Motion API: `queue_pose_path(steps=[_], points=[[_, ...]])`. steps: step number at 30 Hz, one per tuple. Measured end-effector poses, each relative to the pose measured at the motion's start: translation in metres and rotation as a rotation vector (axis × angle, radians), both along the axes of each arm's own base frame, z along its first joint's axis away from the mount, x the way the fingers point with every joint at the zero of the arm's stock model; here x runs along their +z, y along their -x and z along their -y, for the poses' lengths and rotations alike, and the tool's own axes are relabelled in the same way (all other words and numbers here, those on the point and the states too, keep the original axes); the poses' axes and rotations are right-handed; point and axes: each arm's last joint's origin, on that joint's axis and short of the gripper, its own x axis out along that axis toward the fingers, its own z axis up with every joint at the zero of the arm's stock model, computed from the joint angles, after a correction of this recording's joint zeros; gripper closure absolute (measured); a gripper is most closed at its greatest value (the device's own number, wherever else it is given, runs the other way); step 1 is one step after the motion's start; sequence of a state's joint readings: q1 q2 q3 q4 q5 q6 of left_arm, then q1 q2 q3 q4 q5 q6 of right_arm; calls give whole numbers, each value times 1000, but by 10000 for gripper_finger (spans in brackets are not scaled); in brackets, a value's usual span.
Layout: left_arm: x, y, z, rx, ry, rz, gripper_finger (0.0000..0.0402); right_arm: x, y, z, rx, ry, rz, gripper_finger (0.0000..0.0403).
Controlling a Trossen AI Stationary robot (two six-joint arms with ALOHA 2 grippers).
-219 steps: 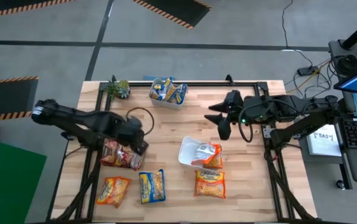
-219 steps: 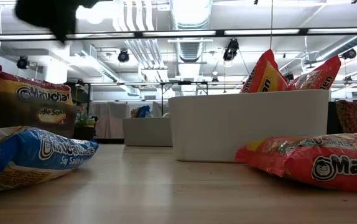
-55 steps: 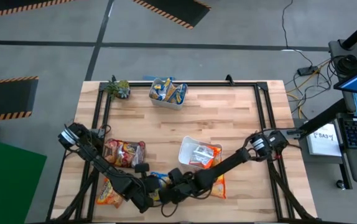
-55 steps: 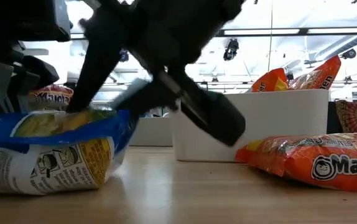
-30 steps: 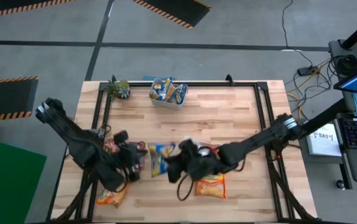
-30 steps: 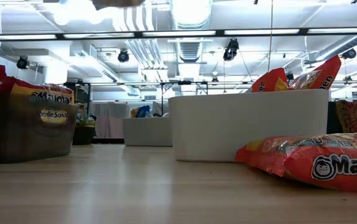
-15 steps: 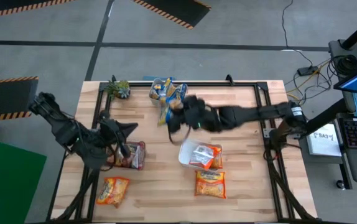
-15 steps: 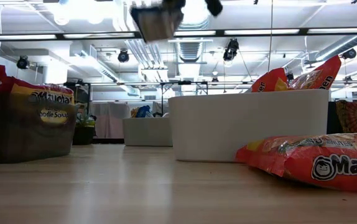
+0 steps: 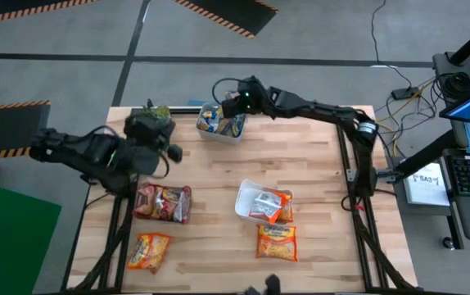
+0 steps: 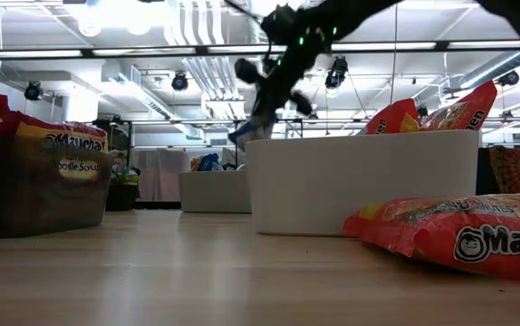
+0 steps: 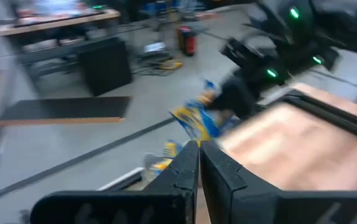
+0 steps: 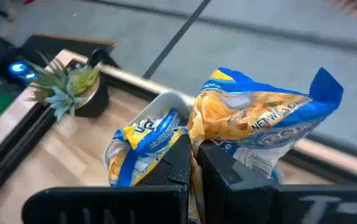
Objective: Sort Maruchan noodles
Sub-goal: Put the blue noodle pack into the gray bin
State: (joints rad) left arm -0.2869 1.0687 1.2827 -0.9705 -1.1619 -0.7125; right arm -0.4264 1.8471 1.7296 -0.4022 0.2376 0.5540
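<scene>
Right gripper (image 12: 194,158) was pinched tight on a blue packet (image 12: 262,127) right over the far bin (image 9: 219,123), so my worry was that slick, crinkly plastic slipping and landing outside the rim. Left gripper (image 11: 198,155) sat closed and empty at the left edge.

The left gripper (image 11: 198,163), fingers pressed together, points past the wooden table (image 11: 278,140) toward the other arm (image 11: 272,59), which holds a blue-and-yellow noodle packet (image 11: 197,118) over grey floor (image 11: 60,146).
</scene>
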Motion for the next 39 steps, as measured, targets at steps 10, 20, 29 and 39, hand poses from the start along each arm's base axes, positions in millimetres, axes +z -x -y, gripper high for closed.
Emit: queue_pose_path(steps=[10, 20, 29, 39], points=[[-2, -3, -50, 198, 10, -95, 402, -56, -19, 32, 66, -189, 52, 394], [-1, 2, -60, 206, -27, -186, 402, -66, -24, 28, 55, -260, 59, 366], [0, 3, -58, 90, 7, -235, 402, -51, -14, 18, 120, -435, 88, 287], [2, 7, -58, 91, 13, -213, 402, -13, 18, 30, 119, -396, 102, 276]])
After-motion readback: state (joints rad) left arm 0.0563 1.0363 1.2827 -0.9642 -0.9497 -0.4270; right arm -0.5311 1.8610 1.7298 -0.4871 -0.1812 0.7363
